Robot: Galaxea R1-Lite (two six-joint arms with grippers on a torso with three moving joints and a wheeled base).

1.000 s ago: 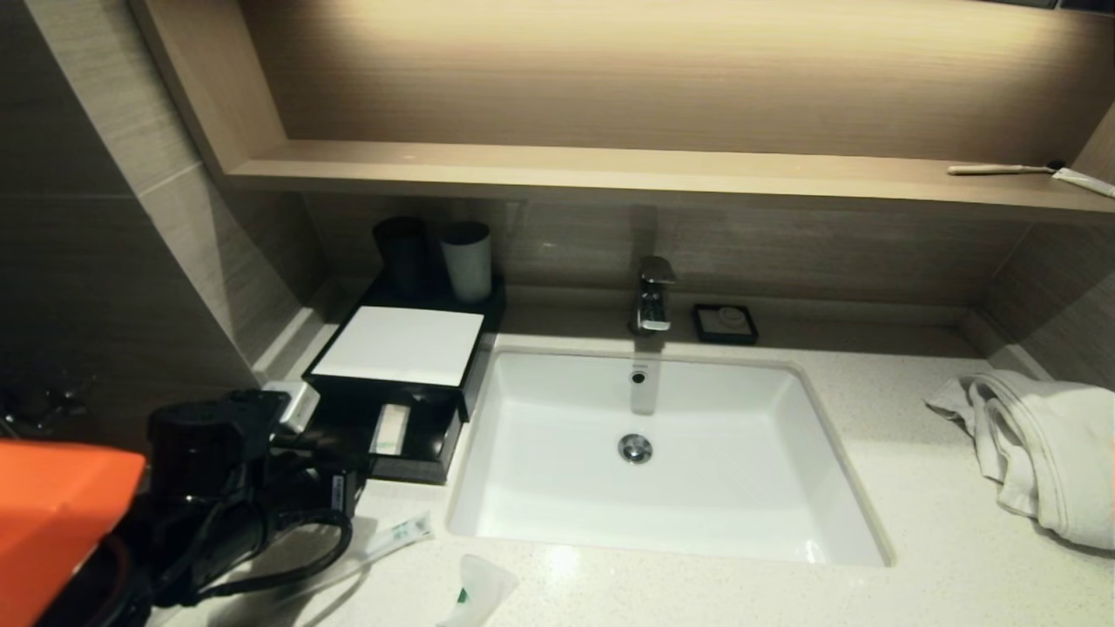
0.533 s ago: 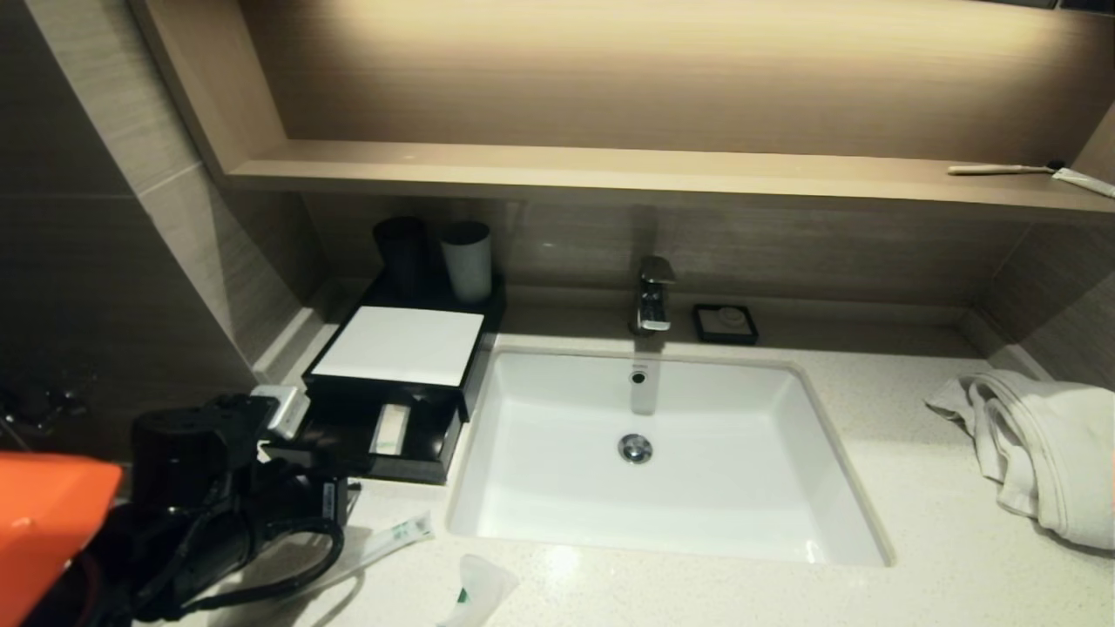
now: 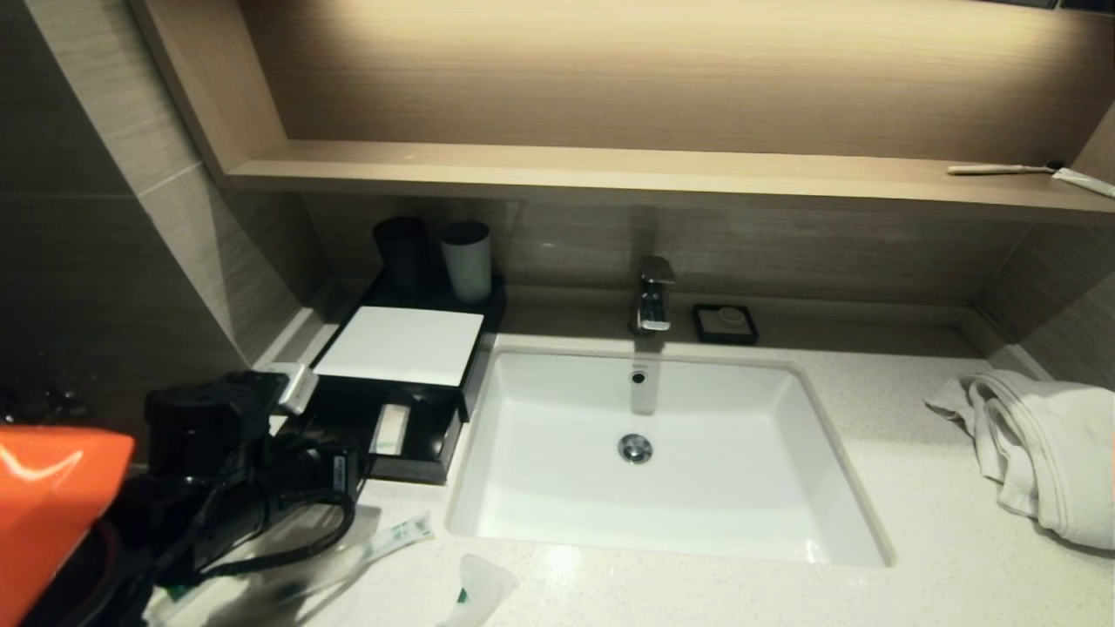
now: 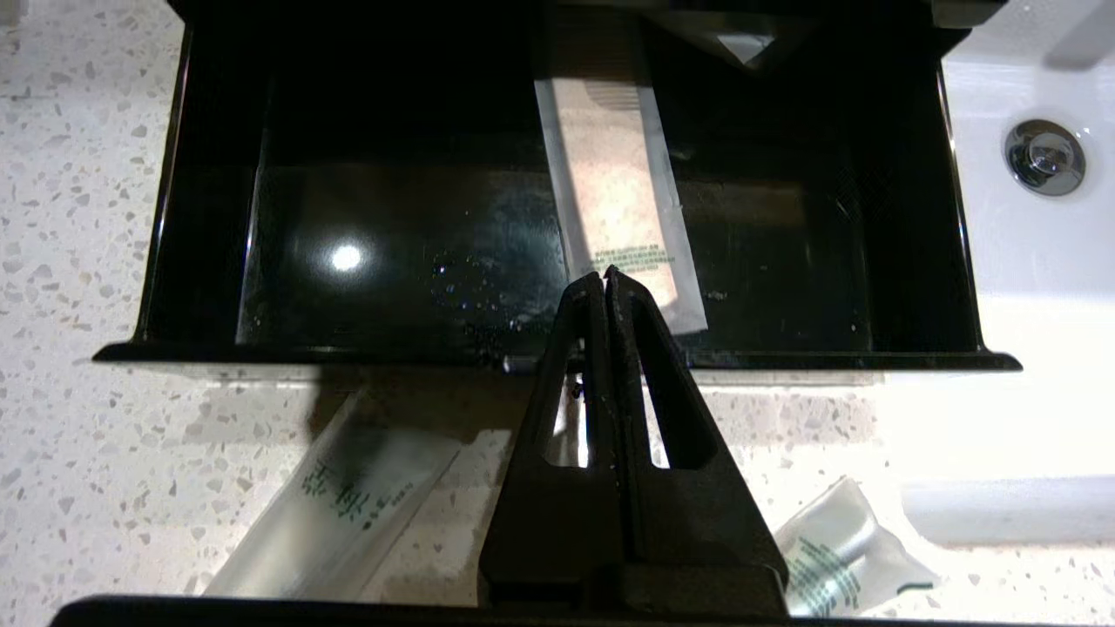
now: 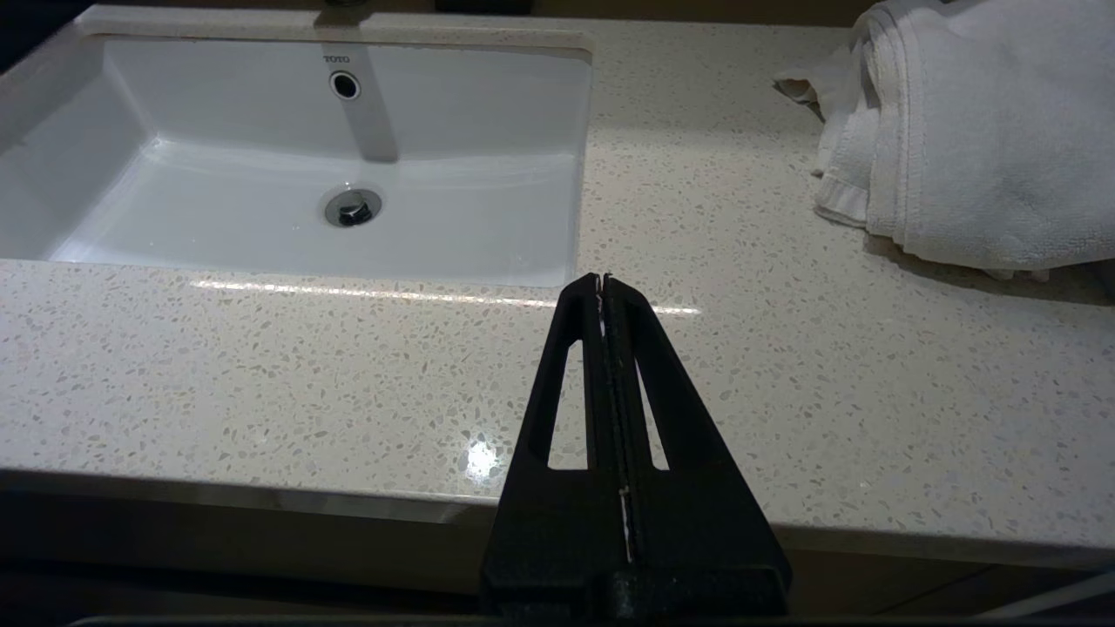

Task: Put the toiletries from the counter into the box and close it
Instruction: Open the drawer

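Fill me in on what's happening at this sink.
The robot is packing toiletries into the black box left of the basin. Its drawer stands open with one packet inside. The left gripper hovers shut and empty at the drawer's front edge. Three packets, two long ones and a smaller sachet, lie on the counter in front of the box. The right gripper is parked, shut, at the counter's front edge.

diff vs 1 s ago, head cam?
The left tool, shut and empty, only wavers slightly beside the box; nothing gripped or dropped. One packet lies in the drawer, two other packets and the sachet lie unmoved on the counter.
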